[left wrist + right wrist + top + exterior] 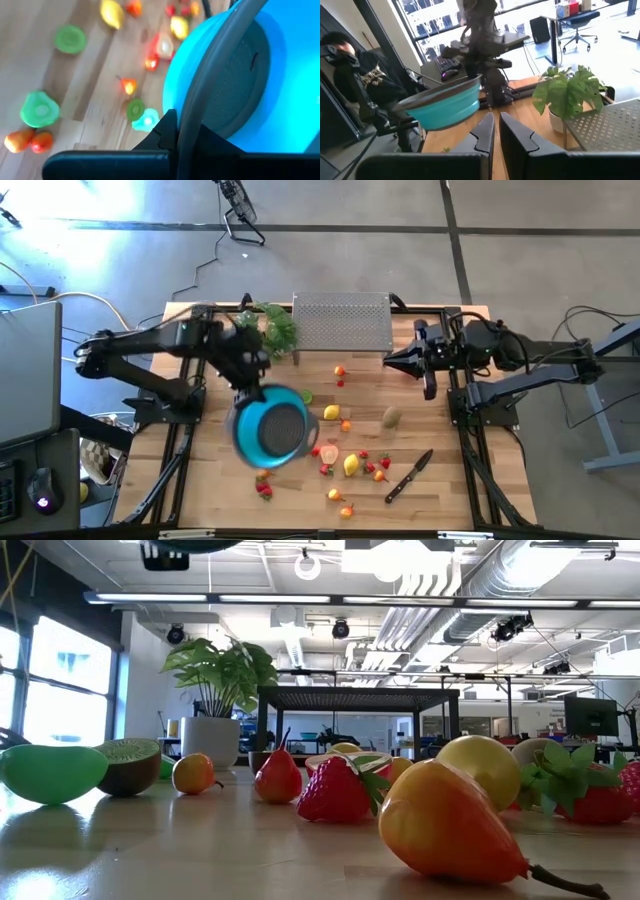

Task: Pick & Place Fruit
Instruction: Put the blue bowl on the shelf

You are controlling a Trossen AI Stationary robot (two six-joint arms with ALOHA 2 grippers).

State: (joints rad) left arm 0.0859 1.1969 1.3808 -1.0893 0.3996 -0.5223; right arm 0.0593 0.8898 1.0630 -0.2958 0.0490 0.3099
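The left tool grips the blue bowl by its rim, raised over the desk; toy fruits lie scattered, none visibly collected. The right tool waits closed, empty.

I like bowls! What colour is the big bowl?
Blue bowl, grey rim, held tilted above the table; clearest in the high view.

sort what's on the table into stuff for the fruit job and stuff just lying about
For the job:
- scattered toy fruit
- blue bowl, held off the table by the shut left gripper

Lying about:
- knife
- leafy plant
- perforated metal rack
- right gripper, shut, waiting by the rack
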